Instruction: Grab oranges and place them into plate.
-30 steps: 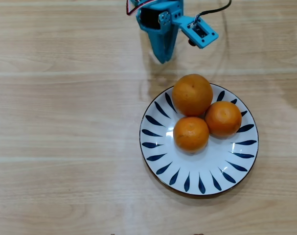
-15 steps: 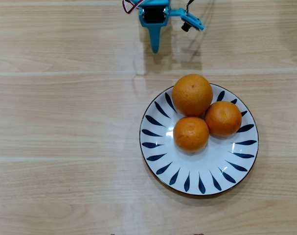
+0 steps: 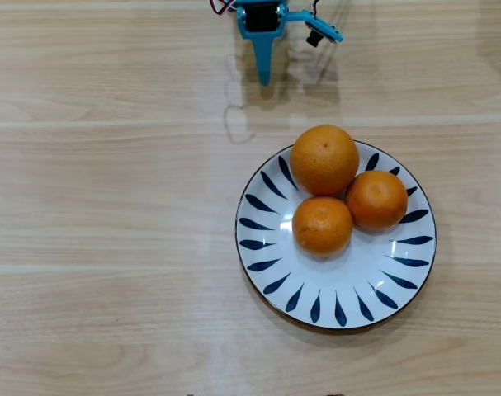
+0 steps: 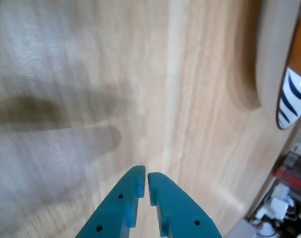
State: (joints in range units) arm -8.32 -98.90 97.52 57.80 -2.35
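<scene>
In the overhead view we see the plate lying on the wooden table, right of centre, and all three oranges sit on it, bunched in its upper half. The large orange rests at the plate's top edge, overhanging the rim a little toward the arm. A small orange lies just right of and below it, and another small orange lies near the plate's middle. The three appear to touch one another, or nearly so. The gripper enters from the top edge of this view, its teal tip pointing down the picture toward the plate, and it stands well apart from the fruit, above and somewhat left of the large orange, with bare wood between them. From above we read the fingers as one narrow blade. In the wrist view we see the gripper rise from the bottom edge, its two teal fingers drawn together so that only a thin slit remains between the tips, and there is nothing between them. Bare table lies below the tips. At the right edge of the wrist view we catch a sliver of the plate with its blue strokes, far off to the side of the fingers, and a strip of orange colour above it at the frame's edge.
</scene>
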